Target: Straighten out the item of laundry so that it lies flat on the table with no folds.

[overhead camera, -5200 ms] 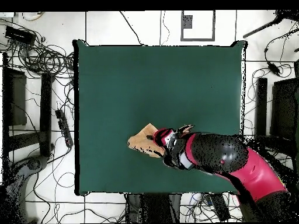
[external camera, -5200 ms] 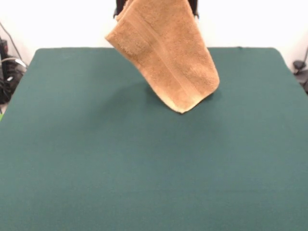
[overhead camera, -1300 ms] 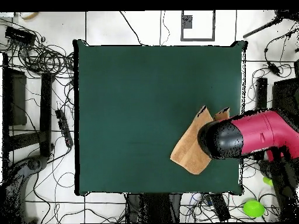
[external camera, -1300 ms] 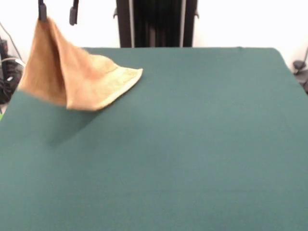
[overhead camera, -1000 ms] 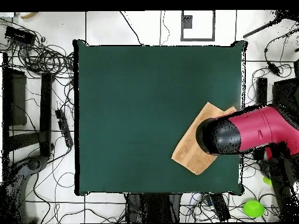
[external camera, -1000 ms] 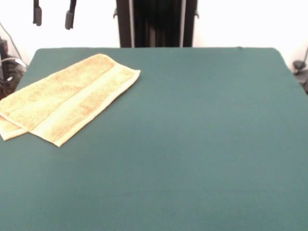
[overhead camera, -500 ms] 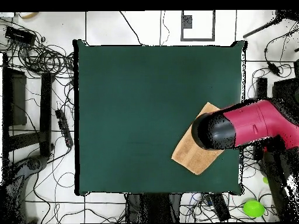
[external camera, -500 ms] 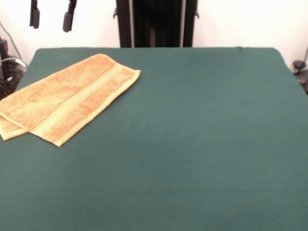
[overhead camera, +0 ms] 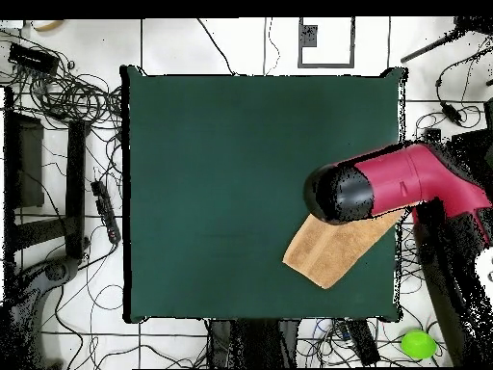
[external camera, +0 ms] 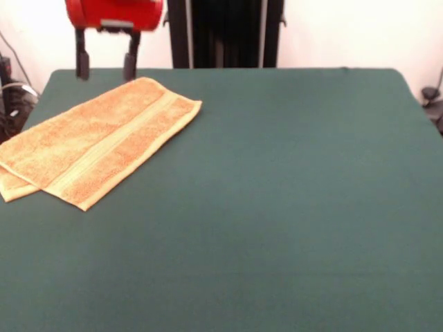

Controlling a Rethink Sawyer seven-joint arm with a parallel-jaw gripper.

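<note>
Front view: I see the towel [external camera: 97,142] cut off at the left edge. Overhead: the arm [overhead camera: 385,188] hides the towel's upper part and the gripper.

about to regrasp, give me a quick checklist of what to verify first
1. Hand empty and open: ok, both fingers apart, nothing between them.
2. Hand clear of towel: ok, it hangs above the towel's near edge.
3. Towel flat with no folds: not ok, it lies doubled, a lower layer's corner peeking out at one end.
4. Towel fully on table: cannot tell, one end reaches the table's edge.
5. A corner free to grasp: ok, the peeking corner is exposed.
</note>
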